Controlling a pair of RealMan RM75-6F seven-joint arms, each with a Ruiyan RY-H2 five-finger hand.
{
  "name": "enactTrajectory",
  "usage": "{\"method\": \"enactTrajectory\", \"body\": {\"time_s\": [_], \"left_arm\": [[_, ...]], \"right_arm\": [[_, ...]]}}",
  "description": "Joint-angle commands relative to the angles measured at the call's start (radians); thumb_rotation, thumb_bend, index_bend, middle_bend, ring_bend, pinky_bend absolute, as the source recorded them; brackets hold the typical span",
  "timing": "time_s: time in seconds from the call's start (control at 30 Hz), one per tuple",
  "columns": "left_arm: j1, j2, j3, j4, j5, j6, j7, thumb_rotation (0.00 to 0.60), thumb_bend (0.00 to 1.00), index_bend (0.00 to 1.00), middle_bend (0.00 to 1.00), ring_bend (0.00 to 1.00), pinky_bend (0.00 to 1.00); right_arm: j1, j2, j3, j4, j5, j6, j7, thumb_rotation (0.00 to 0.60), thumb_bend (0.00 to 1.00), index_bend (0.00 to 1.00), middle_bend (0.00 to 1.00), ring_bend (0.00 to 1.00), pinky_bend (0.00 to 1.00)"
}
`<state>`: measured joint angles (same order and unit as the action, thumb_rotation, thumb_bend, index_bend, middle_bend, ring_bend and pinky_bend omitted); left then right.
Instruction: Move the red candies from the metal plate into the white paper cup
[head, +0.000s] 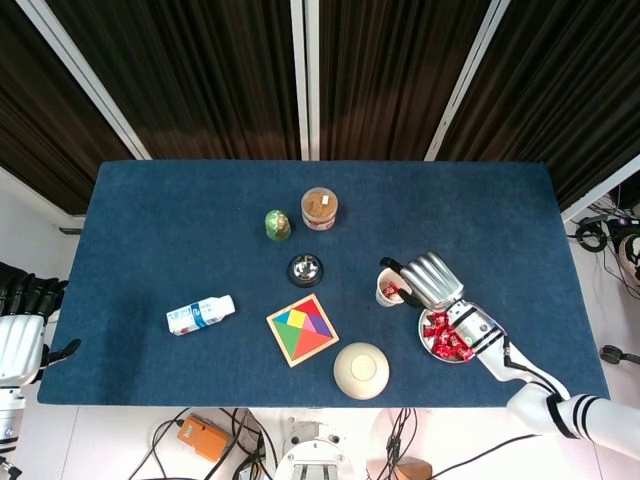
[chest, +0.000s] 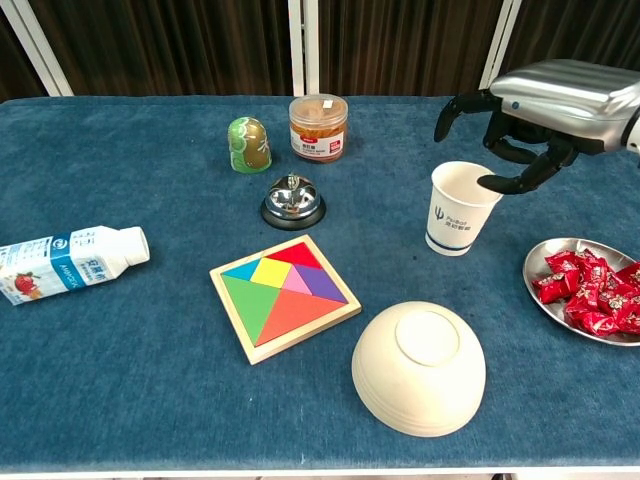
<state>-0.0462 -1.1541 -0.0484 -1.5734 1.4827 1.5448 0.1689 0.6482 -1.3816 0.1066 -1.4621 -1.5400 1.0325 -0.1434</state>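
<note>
a blue cloth table (head: 180, 200) is being framed by dark curtains. the right hand (chest: 545, 100) is being held over the white paper cup (chest: 458, 208), fingers spread and nothing pinched. one red candy (head: 391, 290) is being seen inside the cup from the head view. the remaining red candies (chest: 592, 294) are being kept on the metal plate (chest: 545, 291), beside the cup. the left hand (head: 22, 335) is being parked off the table's edge, fingers apart.
</note>
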Motion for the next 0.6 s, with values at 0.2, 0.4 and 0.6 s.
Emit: {"method": "enactTrajectory", "body": {"time_s": [0.2, 0.4, 0.6], "left_arm": [[-0.005, -0.002, -0.003, 0.005, 0.004, -0.002, -0.004, 0.600, 0.00, 0.17, 0.16, 0.05, 0.00], [-0.012, -0.012, -0.002, 0.008, 0.017, -0.005, -0.004, 0.600, 0.00, 0.17, 0.16, 0.05, 0.00], [-0.005, -0.015, 0.002, 0.010, 0.013, 0.000, -0.006, 0.600, 0.00, 0.17, 0.16, 0.05, 0.00]], "right_arm": [[-0.139, 0.126, -0.082, -0.055, -0.033, 0.156, -0.002, 0.600, 0.45, 0.40, 0.92, 1.00, 1.00], [-0.169, 0.132, -0.124, -0.019, 0.019, 0.090, -0.004, 0.600, 0.44, 0.45, 0.92, 1.00, 1.00], [-0.152, 0.078, -0.129, 0.058, 0.047, 0.013, -0.003, 0.600, 0.44, 0.47, 0.92, 1.00, 1.00]]}}
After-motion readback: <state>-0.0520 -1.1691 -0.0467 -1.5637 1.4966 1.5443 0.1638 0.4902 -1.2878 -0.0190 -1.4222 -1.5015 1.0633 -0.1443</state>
